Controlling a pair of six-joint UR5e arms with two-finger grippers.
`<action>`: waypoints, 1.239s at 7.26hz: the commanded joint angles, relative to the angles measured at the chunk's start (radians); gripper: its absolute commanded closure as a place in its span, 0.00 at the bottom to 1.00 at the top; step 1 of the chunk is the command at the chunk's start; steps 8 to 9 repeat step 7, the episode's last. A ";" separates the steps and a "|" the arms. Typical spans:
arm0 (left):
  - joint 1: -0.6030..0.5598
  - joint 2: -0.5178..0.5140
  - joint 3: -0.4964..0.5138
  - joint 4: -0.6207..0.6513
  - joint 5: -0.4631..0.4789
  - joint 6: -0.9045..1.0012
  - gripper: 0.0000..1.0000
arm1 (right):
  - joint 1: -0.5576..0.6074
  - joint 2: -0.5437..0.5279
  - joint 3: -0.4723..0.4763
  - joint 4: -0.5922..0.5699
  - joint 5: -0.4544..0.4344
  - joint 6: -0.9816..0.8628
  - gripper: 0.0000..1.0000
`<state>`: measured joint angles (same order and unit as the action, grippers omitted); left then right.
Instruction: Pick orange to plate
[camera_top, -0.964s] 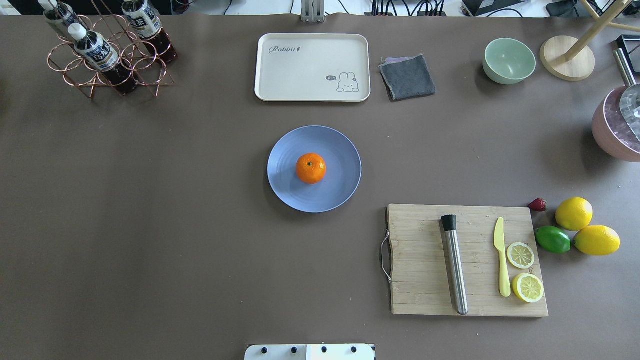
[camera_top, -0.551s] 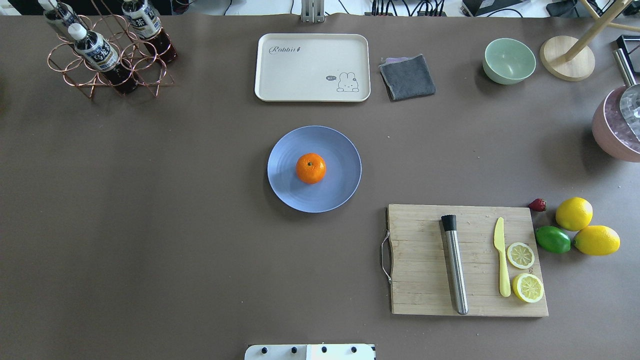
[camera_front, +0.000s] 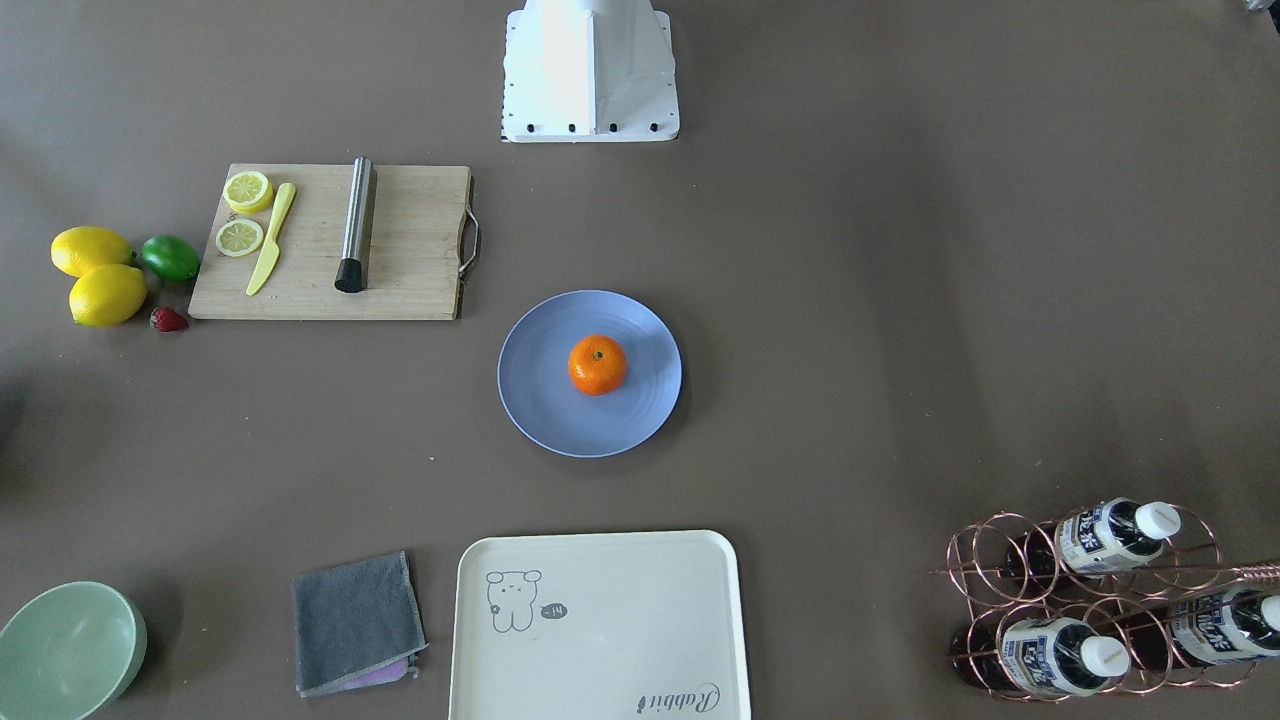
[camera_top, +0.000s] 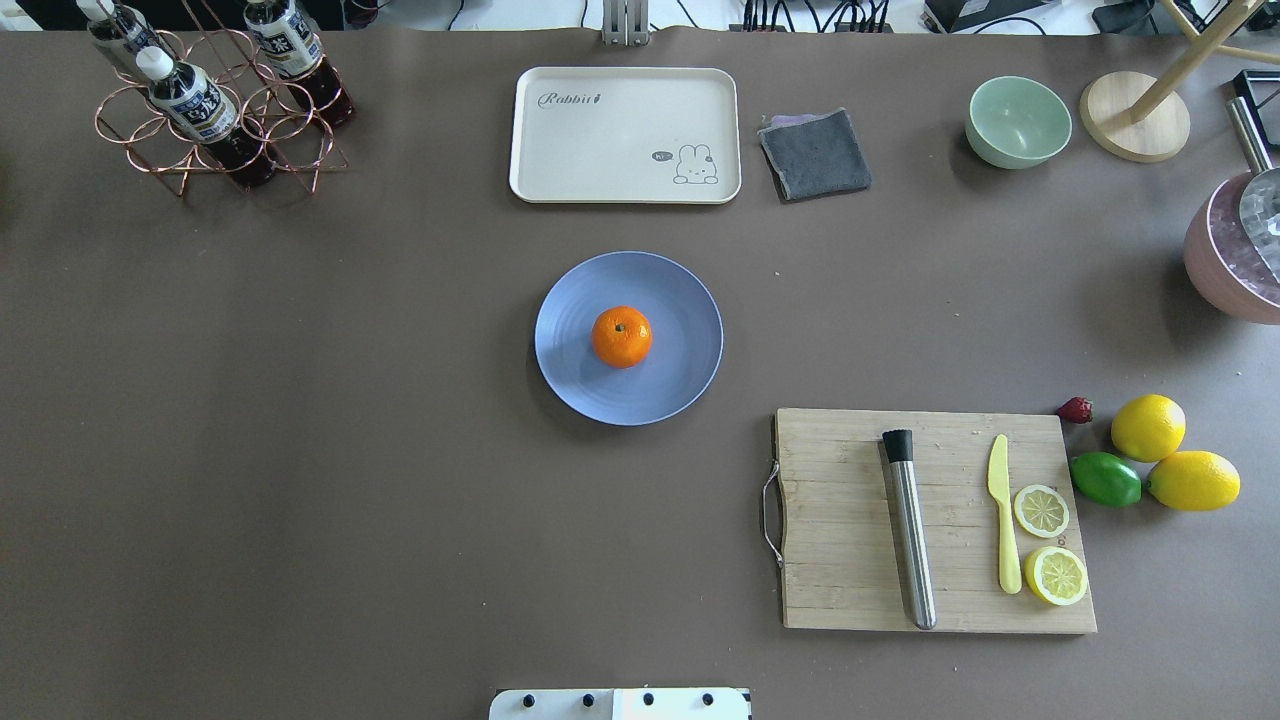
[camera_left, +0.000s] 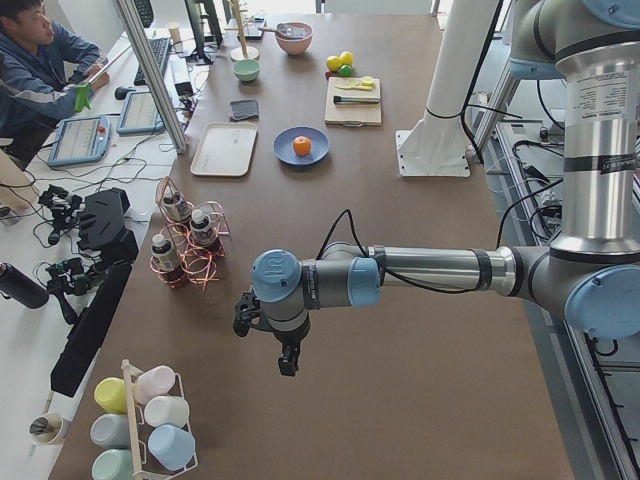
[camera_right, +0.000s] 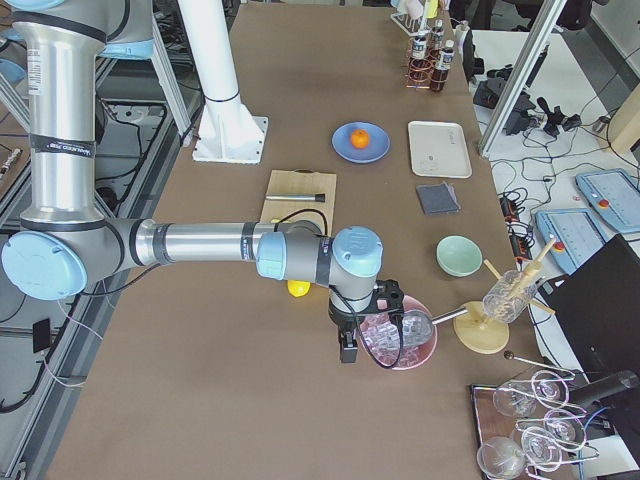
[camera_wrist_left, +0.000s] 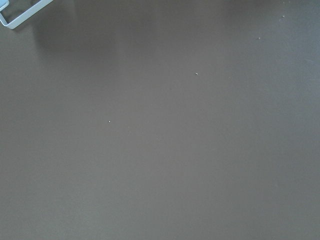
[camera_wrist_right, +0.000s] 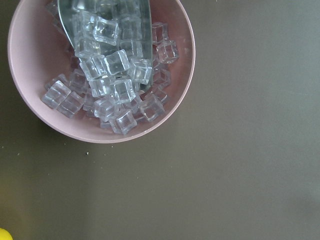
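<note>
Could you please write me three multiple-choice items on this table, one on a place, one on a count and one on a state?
1. Where is the orange? A) on the blue plate B) in a bowl C) on a tray
2. How many whole lemons lie beside the lime? A) one B) two C) four
3. How is the steel rod on the cutting board? A) upright B) leaning C) lying flat
Answers: 1 A, it sits near the plate's middle; 2 B, two yellow fruits lie next to it; 3 C, its whole length rests on the board.
</note>
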<state>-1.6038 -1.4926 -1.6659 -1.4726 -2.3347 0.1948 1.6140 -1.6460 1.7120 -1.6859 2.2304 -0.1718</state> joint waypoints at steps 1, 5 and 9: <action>0.001 0.000 0.000 0.000 -0.001 0.000 0.00 | 0.001 0.000 0.000 0.000 0.000 0.000 0.00; 0.001 0.000 0.003 0.002 -0.003 0.000 0.00 | 0.000 0.000 -0.002 0.000 0.002 0.000 0.00; 0.001 0.000 0.003 0.003 -0.006 0.000 0.00 | 0.000 0.000 -0.005 0.000 0.014 0.000 0.00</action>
